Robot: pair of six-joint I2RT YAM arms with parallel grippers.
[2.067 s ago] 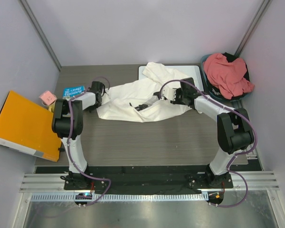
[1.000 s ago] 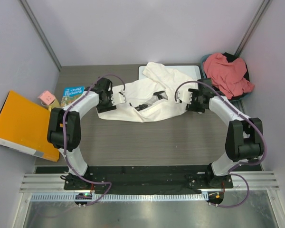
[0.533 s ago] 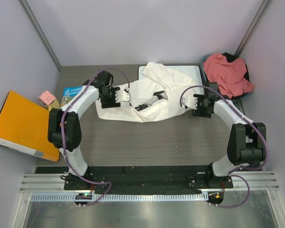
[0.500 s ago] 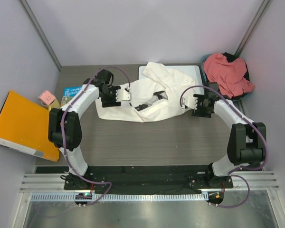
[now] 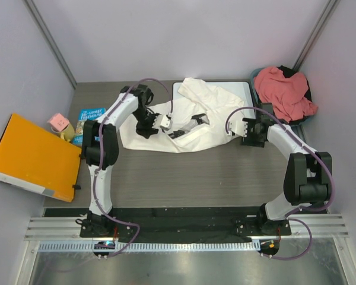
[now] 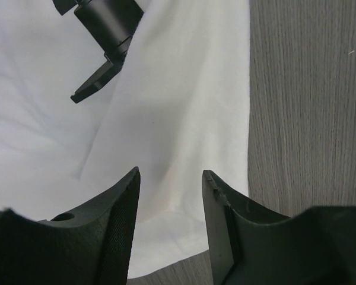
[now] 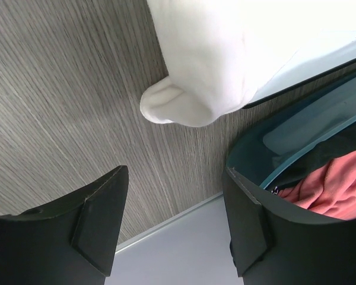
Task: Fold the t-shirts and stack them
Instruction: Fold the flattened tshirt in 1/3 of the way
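Two shirts I see: the white shirt [image 5: 166, 141] sprawls rumpled on the bench [image 5: 196, 172], the pink shirt [image 5: 285, 92] heaped in a bin [image 7: 308, 122]. Left tool [image 6: 169, 175] and right tool [image 7: 175, 172] hang released, empty.

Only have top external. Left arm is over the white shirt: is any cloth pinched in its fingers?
Observer: No. The left wrist view shows the left fingers apart, with the white t-shirt lying flat under the gap.
Operator: Are they near an edge?
Observer: Yes. The cloth's straight edge runs just outside one finger, with bare table beyond it.
Operator: Right side?
Observer: The right fingers are apart and empty, with only table between them. A rolled corner of the white shirt lies just ahead, untouched.
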